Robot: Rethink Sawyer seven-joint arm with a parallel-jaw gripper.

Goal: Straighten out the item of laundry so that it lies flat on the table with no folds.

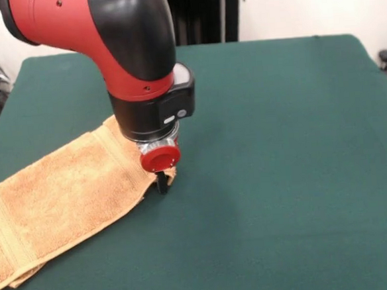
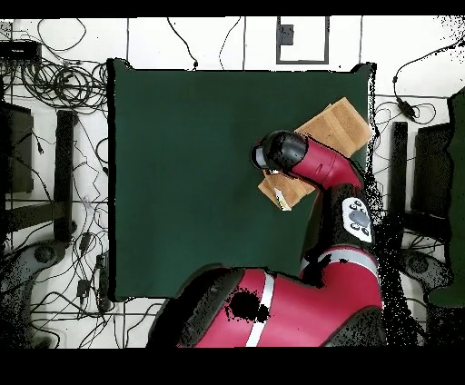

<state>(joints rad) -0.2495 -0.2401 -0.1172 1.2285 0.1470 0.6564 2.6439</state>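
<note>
The item of laundry (image 1: 64, 197), an orange-tan terry towel, lies as a long strip at the left of the green table (image 1: 280, 145), running off the left edge of the front view. It looks doubled over, with layered edges at its near left end. My gripper (image 1: 162, 184) stands at table level on the towel's right end, and its dark tips look closed on the cloth there. In the overhead view the towel (image 2: 338, 127) lies near the table's right edge, the arm covers its middle, and the gripper is hidden under the wrist.
The broad green table top (image 2: 182, 163) stretches away from the towel. Cables and stands lie on the floor around the table (image 2: 64, 91). The arm's red elbow (image 1: 92, 32) hangs over the towel's far end.
</note>
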